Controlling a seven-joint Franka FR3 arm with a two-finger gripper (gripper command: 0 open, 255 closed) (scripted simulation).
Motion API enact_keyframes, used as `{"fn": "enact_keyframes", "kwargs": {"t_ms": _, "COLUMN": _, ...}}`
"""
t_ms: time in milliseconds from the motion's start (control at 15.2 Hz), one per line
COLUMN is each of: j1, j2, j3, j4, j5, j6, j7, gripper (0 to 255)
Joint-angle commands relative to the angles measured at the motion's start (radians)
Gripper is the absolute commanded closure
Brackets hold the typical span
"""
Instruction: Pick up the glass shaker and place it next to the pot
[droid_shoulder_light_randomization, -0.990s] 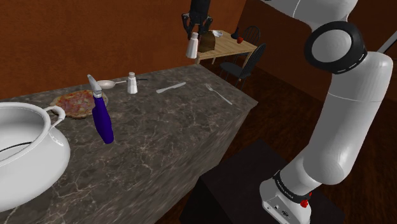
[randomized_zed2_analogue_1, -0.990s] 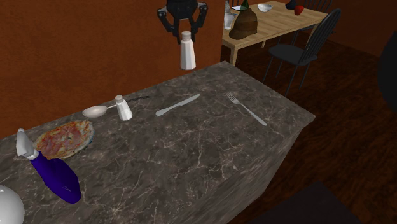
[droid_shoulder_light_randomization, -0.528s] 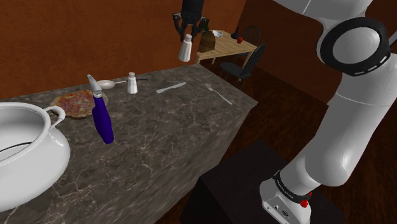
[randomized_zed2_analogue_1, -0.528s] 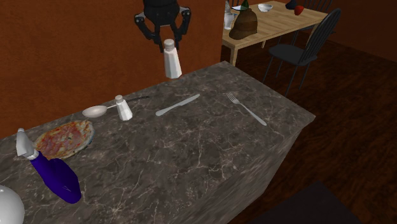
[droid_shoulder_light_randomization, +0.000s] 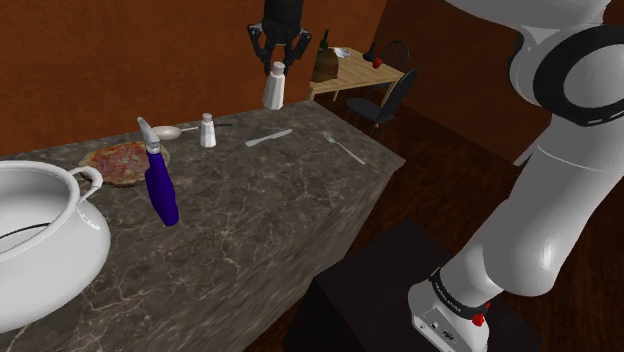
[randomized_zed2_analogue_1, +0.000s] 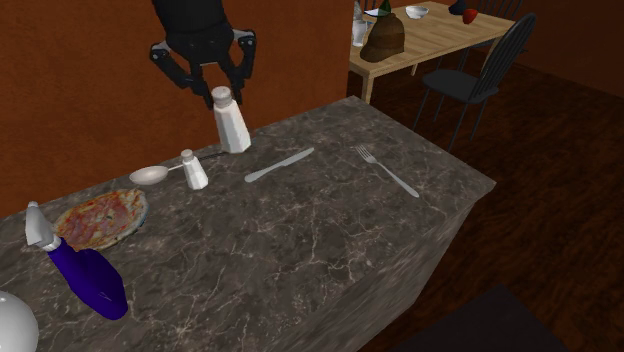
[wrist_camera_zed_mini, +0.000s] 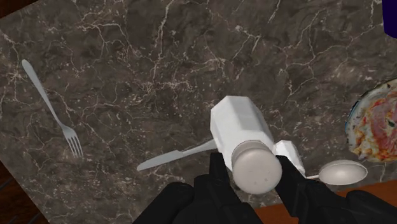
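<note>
A white shaker (droid_shoulder_light_randomization: 274, 86) (randomized_zed2_analogue_1: 231, 120) (wrist_camera_zed_mini: 243, 140) with a rounded cap hangs in the air above the far edge of the marble counter (droid_shoulder_light_randomization: 260, 200). My black gripper (droid_shoulder_light_randomization: 279, 62) (randomized_zed2_analogue_1: 217, 92) (wrist_camera_zed_mini: 254, 181) is shut on its cap. The shaker tilts slightly beneath the fingers (wrist_camera_zed_mini: 216, 175). A big white pot (droid_shoulder_light_randomization: 35, 245) with a looped handle sits at the shoulder view's lower left, far from the gripper; a sliver of the pot (randomized_zed2_analogue_1: 12, 325) shows at the second exterior view's lower left corner.
On the counter lie a second small shaker (droid_shoulder_light_randomization: 208, 131) (randomized_zed2_analogue_1: 194, 170), a spoon (randomized_zed2_analogue_1: 150, 175) (wrist_camera_zed_mini: 342, 172), a knife (droid_shoulder_light_randomization: 268, 137) (randomized_zed2_analogue_1: 278, 165), a fork (droid_shoulder_light_randomization: 343, 147) (wrist_camera_zed_mini: 54, 108), a pizza plate (droid_shoulder_light_randomization: 120, 162) (randomized_zed2_analogue_1: 100, 218) and a blue spray bottle (droid_shoulder_light_randomization: 160, 185) (randomized_zed2_analogue_1: 85, 272). A wooden table (randomized_zed2_analogue_1: 440, 35) and chairs stand beyond.
My gripper has carried the shaker toward the left of both exterior views and somewhat lower, from beyond the counter's end to above its far edge near the spoon.
</note>
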Motion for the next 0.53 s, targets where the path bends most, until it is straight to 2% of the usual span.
{"fn": "enact_keyframes", "kwargs": {"t_ms": 0, "j1": 0.030, "j2": -0.003, "j3": 0.018, "j4": -0.001, "j5": -0.005, "j6": -0.012, "j7": 0.048, "gripper": 255}}
{"fn": "enact_keyframes", "kwargs": {"t_ms": 462, "j1": 0.138, "j2": 0.020, "j3": 0.075, "j4": 0.032, "j5": -0.030, "j6": -0.053, "j7": 0.204, "gripper": 255}}
